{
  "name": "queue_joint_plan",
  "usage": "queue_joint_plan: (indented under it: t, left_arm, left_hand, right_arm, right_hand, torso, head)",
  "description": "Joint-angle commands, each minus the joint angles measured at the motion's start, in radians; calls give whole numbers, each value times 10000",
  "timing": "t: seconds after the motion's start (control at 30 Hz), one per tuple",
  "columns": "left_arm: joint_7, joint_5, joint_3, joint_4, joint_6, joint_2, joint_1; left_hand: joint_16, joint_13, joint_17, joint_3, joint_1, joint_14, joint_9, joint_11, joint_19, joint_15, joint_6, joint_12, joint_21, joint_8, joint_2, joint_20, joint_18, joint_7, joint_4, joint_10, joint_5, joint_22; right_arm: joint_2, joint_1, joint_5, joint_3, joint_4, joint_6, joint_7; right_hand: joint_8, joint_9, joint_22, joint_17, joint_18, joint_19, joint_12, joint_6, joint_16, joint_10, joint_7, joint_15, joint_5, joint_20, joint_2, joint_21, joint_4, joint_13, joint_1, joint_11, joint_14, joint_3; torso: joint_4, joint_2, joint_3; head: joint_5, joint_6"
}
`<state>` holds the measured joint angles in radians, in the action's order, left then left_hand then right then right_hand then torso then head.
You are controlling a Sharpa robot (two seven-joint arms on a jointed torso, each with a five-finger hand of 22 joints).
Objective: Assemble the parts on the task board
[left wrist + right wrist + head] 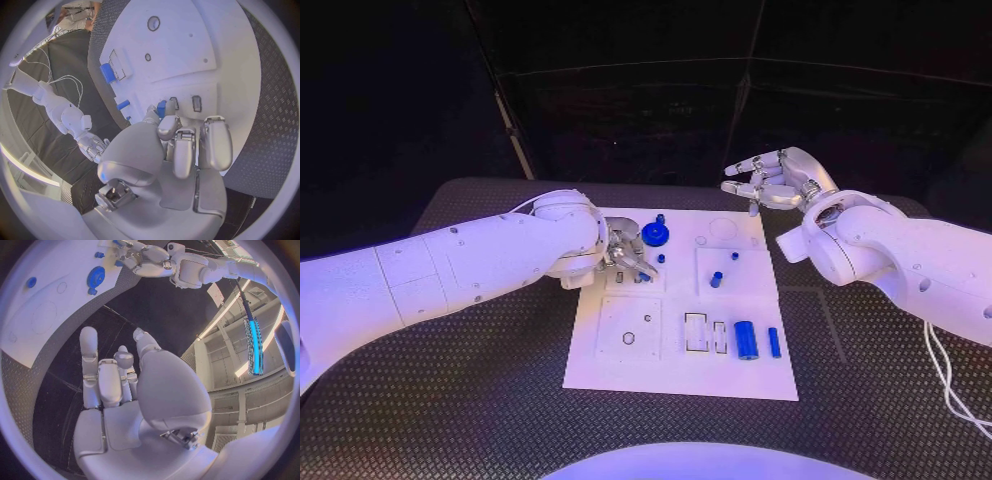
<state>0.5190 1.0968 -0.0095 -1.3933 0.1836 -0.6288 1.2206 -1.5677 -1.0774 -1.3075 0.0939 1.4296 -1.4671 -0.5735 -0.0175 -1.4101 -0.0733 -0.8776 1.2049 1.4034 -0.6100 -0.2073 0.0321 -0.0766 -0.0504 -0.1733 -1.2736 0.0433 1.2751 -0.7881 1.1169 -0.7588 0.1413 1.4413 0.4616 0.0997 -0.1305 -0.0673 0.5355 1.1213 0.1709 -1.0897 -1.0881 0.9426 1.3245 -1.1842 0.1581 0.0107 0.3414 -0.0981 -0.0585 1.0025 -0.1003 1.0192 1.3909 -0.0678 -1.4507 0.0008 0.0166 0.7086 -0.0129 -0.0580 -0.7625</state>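
The white task board [629,355] lies in the middle of the table. My left hand [626,256] is low over its far left part, fingers curled down; in the left wrist view the thumb and a fingertip [169,124] pinch a small blue part [161,108] above the board's surface. A blue gear [655,235] stands just beyond that hand. A short blue peg [715,279] stands mid-board. A blue cylinder [747,340] and a thin blue bar [775,342] lie near the right edge. My right hand [773,180] is raised past the board's far right corner, fingers apart and holding nothing.
The board carries rectangular slots [695,333] and round holes [629,338] on its near half. The black textured table [459,400] surrounds the board. A white cable [945,380] trails along the table's right side.
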Motion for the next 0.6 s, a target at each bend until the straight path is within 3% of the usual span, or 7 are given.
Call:
queue_joint_plan:
  t: [0.03,0.07,0.1,0.13,0.33,0.5,0.6]
  left_arm:
    - [-3,-448,-6,-91,-394,-94,-8]
    - [-12,-488,-6,-130,-501,-131,-9]
    - [-21,-522,-6,-174,-614,-172,-9]
    - [-29,-554,-6,-222,-729,-216,-9]
    - [-81,-679,-7,-542,-1527,-487,-14]
    - [-143,-689,-10,-906,-2251,-741,-53]
    - [-156,-538,-12,-1093,-2520,-864,-114]
  left_hand:
    - [-31,16,-2633,-1810,-197,-1037,-55,9,59,-37,1,-43,-28,64,280,51,131,3,1268,33,94,24]
    - [-31,20,-2633,-2550,-548,-1037,-106,75,49,25,-27,-63,-22,88,563,-5,106,23,1328,-3,79,57]
    - [-31,2,-2633,-2723,-583,-1037,-119,4,35,2,-30,-51,-10,89,645,37,129,-4,1376,-20,71,82]
    - [-31,-17,-2633,-3728,-1109,-1037,-195,87,8,-25,-96,-44,9,84,1002,16,123,-41,1384,-77,87,135]
    - [-31,-126,-2633,-6400,-2231,-1037,-512,-8,-83,-36,-147,46,71,-76,2094,66,169,-35,1712,-251,30,311]
    - [-31,-128,-2633,-7350,-2683,-1037,-709,-17,-161,-43,-135,58,131,-216,2434,49,191,9,1860,-321,56,438]
    - [-31,-123,-2633,-7492,-2744,-1037,-747,-41,-176,-29,-133,57,143,-244,2477,37,192,9,1894,-329,61,464]
  right_arm:
    - [25,21,-24,10,-25,-133,39]
    - [31,22,-24,10,-37,-142,36]
    - [34,22,-24,10,-47,-148,33]
    - [35,22,-24,11,-54,-154,30]
    - [17,23,-24,11,-82,-180,15]
    - [5,24,-24,12,-117,-226,20]
    - [6,24,-24,12,-143,-247,13]
  right_hand:
    - [-47,-14,1,11,59,-68,-25,-85,-30,50,-16,-36,56,-19,57,-45,49,-2,65,-5,44,3]
    - [-47,-14,1,11,59,-68,-25,-85,-30,50,-16,-36,56,-19,57,-45,49,-2,65,-5,44,3]
    - [-47,-14,1,11,59,-68,-25,-85,-30,50,-16,-36,56,-19,57,-45,49,-2,65,-5,44,3]
    - [-47,-14,1,11,59,-68,-25,-85,-30,50,-16,-36,56,-19,57,-45,49,-2,65,-5,44,3]
    - [-51,-14,13,21,56,-76,-34,-85,-25,45,-15,-36,73,-19,59,-40,42,1,55,-7,41,4]
    - [-69,-15,6,25,55,-91,-56,-86,-27,35,-14,-40,84,-21,45,-53,-15,-13,-46,-12,37,-26]
    - [-72,-15,8,28,54,-94,-57,-87,-27,36,-14,-40,82,-21,43,-54,-23,-19,-60,-13,36,-31]
  torso:
    - [14,-6,1]
    - [22,-8,1]
    - [32,-7,7]
    - [40,-8,6]
    - [97,-36,38]
    - [120,-54,61]
    - [137,-58,75]
  head:
    - [-8,54]
    - [-12,54]
    - [-18,56]
    - [-17,58]
    - [-34,52]
    - [-28,44]
    - [-63,37]
